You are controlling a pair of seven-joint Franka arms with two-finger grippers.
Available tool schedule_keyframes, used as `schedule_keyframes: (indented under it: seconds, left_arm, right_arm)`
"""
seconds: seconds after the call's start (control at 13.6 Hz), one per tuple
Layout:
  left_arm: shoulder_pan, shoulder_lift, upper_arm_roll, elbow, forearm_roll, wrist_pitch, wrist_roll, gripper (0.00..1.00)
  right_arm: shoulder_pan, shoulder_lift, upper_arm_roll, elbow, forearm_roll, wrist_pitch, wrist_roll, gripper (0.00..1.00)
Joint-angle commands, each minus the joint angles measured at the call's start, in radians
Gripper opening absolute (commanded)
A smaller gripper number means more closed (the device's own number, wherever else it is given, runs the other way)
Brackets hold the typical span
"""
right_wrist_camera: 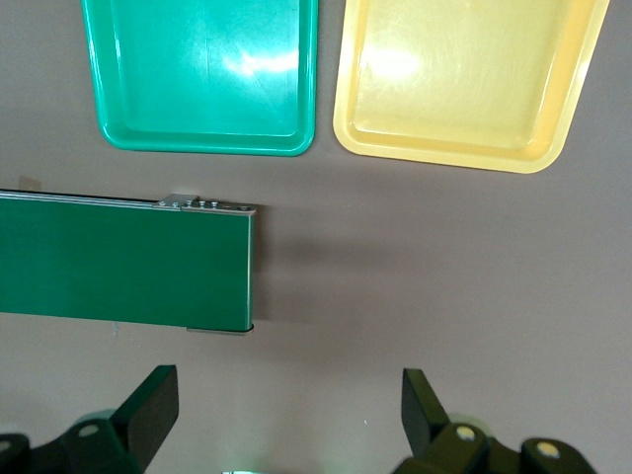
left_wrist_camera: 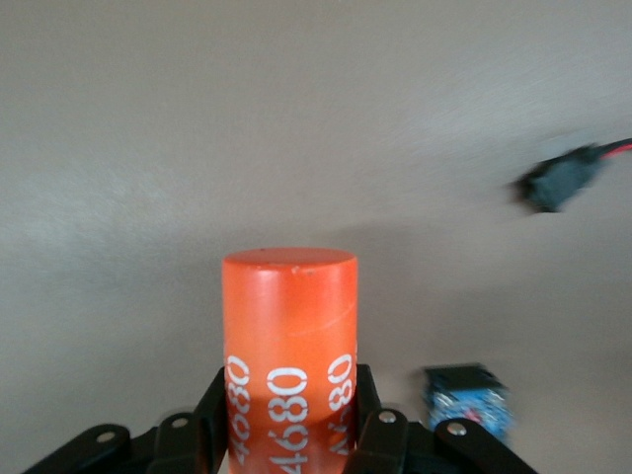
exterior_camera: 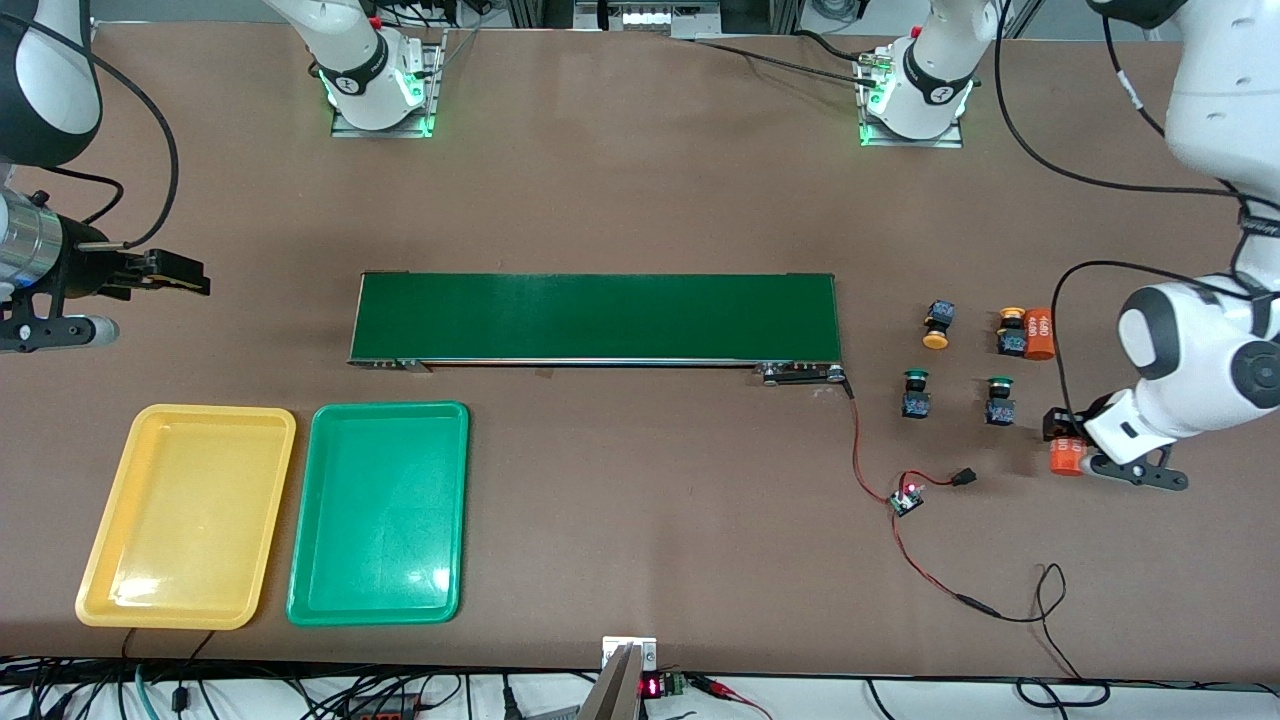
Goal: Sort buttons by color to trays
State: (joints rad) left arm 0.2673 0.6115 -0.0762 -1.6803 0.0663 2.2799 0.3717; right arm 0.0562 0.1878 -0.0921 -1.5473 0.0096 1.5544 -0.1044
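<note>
Four small black-and-blue push-buttons [exterior_camera: 937,325], two yellow-capped, two green-capped, sat unsorted at the left arm's end of the brown desk [exterior_camera: 640,200]. The left hand [exterior_camera: 1066,441] gripped an orange "4680" cylinder [left_wrist_camera: 288,346], probably clearing it. The right hand [right_wrist_camera: 286,415] waited, fingers spread, above desk near the yellow tray [exterior_camera: 100,590] and green tray [exterior_camera: 300,600].

A broad, matte brown counter [exterior_camera: 640,200] fills nearly the whole front view, evenly lit, with soft shadows under whatever stands on it. Along its edge nearest the front camera runs a strip of white floor [exterior_camera: 900,700] strewn with tangled black cables [exterior_camera: 1060,692]. At the counter's edge farthest from that camera, grey metal framing [exterior_camera: 640,15] shows. Two silver metal base plates [exterior_camera: 385,122] sit bolted there, washed in green light.
</note>
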Motion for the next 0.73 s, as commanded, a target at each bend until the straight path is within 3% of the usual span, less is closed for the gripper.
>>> schedule_keyframes:
  seconds: [0.0, 0.29, 0.66]
  left_arm:
    - [0.004, -0.102, -0.065, -0.012, -0.010, -0.156, 0.019, 0.29]
    - [0.010, -0.165, -0.250, 0.013, -0.013, -0.428, 0.038, 0.26]
    - [0.009, -0.168, -0.468, 0.004, -0.013, -0.462, 0.295, 0.27]
  right_arm:
    - [0.001, -0.007, -0.002, -0.002, 0.013, -0.010, -0.017, 1.00]
    - [0.001, -0.007, -0.002, -0.002, 0.013, -0.010, -0.017, 1.00]
    - [0.001, -0.005, 0.000, -0.004, 0.013, -0.010, -0.017, 1.00]
